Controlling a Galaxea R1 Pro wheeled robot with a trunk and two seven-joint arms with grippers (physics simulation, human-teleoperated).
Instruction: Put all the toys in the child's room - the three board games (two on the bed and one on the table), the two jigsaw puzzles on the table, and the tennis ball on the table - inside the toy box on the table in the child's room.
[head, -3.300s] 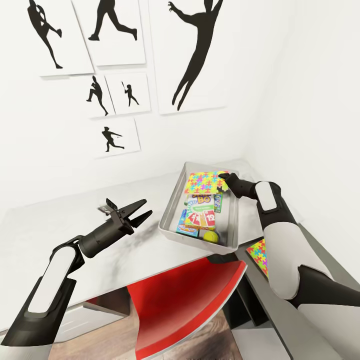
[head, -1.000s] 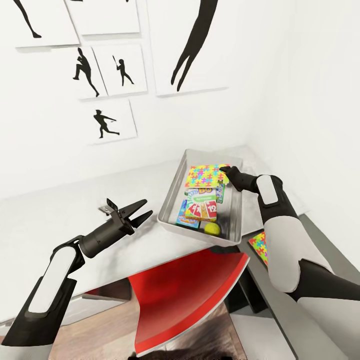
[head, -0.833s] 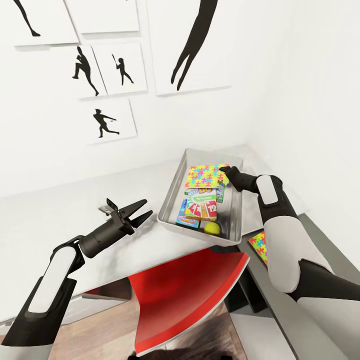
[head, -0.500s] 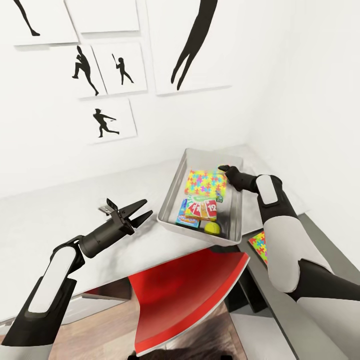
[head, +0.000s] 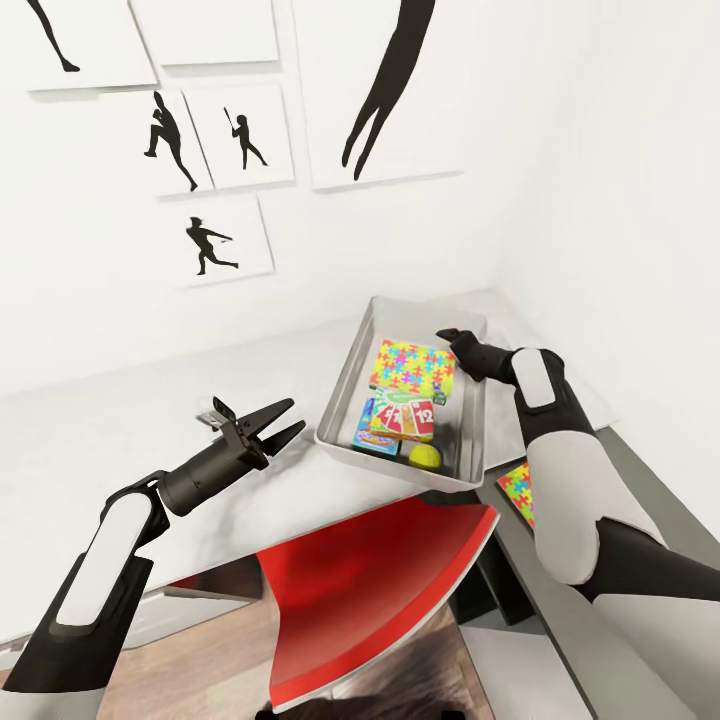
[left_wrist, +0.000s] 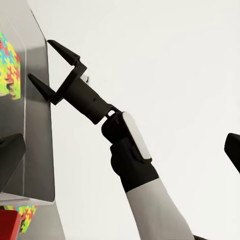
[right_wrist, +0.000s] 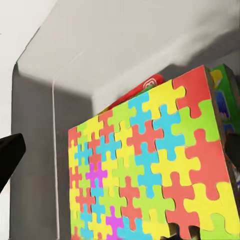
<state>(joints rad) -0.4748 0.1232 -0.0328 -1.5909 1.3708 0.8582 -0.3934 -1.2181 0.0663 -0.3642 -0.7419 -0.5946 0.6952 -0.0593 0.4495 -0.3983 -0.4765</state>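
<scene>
One puzzle (head: 412, 366) is lying flat in the bin (head: 347, 385) on the desk (head: 120, 440), on top of the game boxes (head: 396, 423), with the ball (head: 425, 456) resting beside them at the bin's near end. The right tool (head: 447, 336) is hovering just above the puzzle's far corner; in the right wrist view its finger tips are standing wide apart at both edges, so it is released and holding nothing. The left tool (head: 277, 420) is hanging spread and empty over the desk, just beside the bin. A second puzzle (head: 517, 492) is lying outside the bin, on the darker desk section beside the right arm. Judged step: one puzzle is delivered and one is outstanding. The next move is calling for the right arm to lift clear of the bin and reach down to the thin sheet, which will likely be awkward to pinch off the flat surface.
</scene>
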